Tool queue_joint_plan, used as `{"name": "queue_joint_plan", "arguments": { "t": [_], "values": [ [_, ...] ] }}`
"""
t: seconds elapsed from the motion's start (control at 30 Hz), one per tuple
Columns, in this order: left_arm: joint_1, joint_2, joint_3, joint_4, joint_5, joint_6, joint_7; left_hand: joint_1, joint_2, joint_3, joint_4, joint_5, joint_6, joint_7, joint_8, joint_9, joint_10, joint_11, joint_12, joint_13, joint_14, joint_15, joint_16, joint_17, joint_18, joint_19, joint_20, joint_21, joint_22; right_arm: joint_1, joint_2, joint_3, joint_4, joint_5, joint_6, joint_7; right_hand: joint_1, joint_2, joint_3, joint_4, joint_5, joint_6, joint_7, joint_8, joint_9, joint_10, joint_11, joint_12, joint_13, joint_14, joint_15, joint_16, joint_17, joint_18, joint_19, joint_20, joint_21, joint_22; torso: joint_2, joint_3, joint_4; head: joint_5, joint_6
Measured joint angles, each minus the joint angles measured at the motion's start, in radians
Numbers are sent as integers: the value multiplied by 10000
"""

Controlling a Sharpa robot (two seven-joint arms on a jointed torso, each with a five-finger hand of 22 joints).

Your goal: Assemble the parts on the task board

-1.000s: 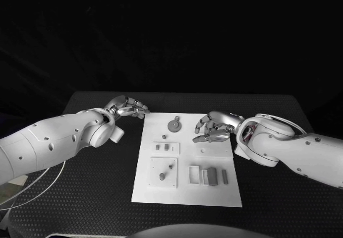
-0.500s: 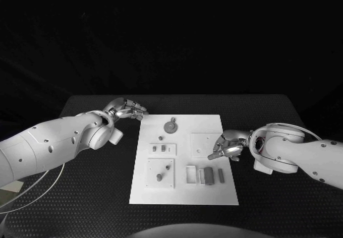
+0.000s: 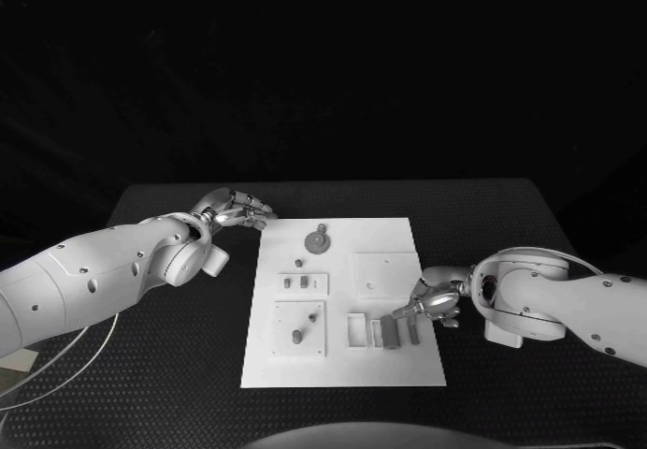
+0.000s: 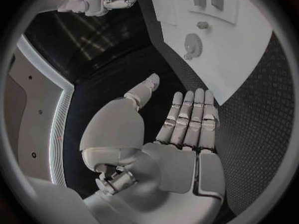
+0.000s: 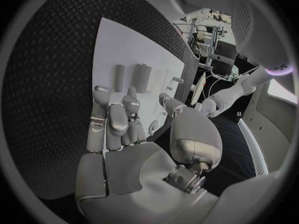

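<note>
Right silver hand [image 3: 434, 301] hovers with fingers spread, empty, at the flat white rectangular task board's [image 3: 388, 365] right edge; left silver hand [image 3: 237, 208], fingers straight and empty, sits off its far-left corner.

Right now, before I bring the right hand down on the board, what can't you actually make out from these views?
- Head view: whether the right hand touches the grey bars at the task board edge; its fingers cover that spot.
- Right wrist view: the bars beyond the fingertips; contact unclear.
- Head view: the small parts are too small to tell shape or seating.
</note>
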Motion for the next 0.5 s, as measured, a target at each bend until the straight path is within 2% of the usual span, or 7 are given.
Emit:
{"name": "queue_joint_plan", "arguments": {
  "t": [0.2, 0.5],
  "values": [
    [-3, -4, -5, -2, 14, 0, 8, -34, 34, 0, 0, 0, 0, 0, 0, -9, 0, 0, 0, -8, 0, 0, 0, 9, 0, 0, 0, 0, 0, -15, 52, -144, 8, 116, 80, -108, -52, 52, 14, 68, 0, 11, 10, 0, 14, -5, -6, 37, -7, 1, 0, 41, 24, 1, 0, 1, 18, 0, 4, -6, 0, -66, -26],
    [-6, -16, -9, 3, 25, 2, 16, -34, 35, -22, 22, 0, 0, 0, 0, -9, 0, 0, 0, -8, 0, 0, 0, 8, 0, 0, 0, 0, -9, -229, 406, -210, -97, 5, 6, -195, -52, 52, 14, 68, 0, 12, 10, -35, 22, -5, -5, 37, -18, 2, 3, 41, 17, -1, -38, -35, 18, 0, 19, -18, 16, -102, -55]
  ]
}}
